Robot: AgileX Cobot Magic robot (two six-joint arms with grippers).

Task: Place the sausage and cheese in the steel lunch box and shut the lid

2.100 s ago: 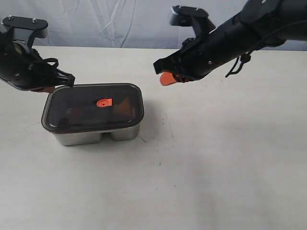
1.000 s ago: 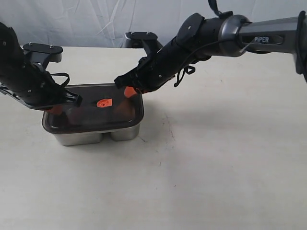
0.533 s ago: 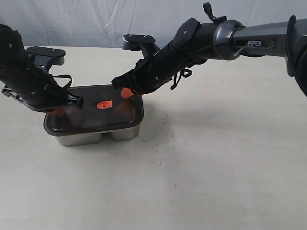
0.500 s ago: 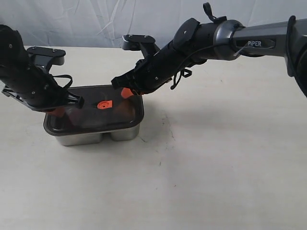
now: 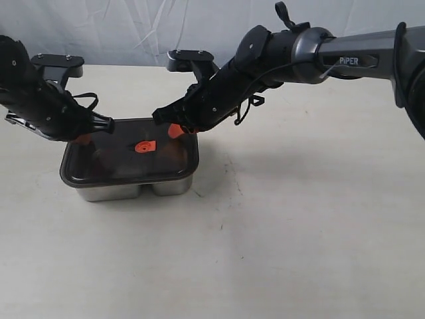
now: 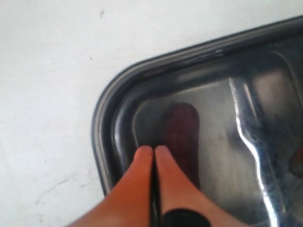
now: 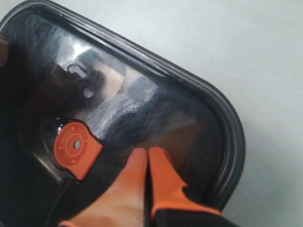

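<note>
The dark translucent lid (image 5: 129,151) with its orange centre valve (image 5: 144,146) lies on top of the steel lunch box (image 5: 133,187). Through the lid the dark red sausage (image 6: 182,139) shows in the left wrist view. The cheese is not distinguishable under the lid. My left gripper (image 6: 154,150) is shut with its tips over the lid's left end, near a corner. My right gripper (image 7: 147,152) is shut with its tips over the lid's right part, beside the valve (image 7: 75,147). Neither holds anything.
The box stands on a pale tabletop (image 5: 299,219). A light cloth backdrop (image 5: 166,26) hangs behind the table. The right arm (image 5: 285,56) reaches across from the right side above the table.
Both grippers came down to the lid's two ends. In the last half second the left arm lifted slightly; the lid sits flatter on the box.
</note>
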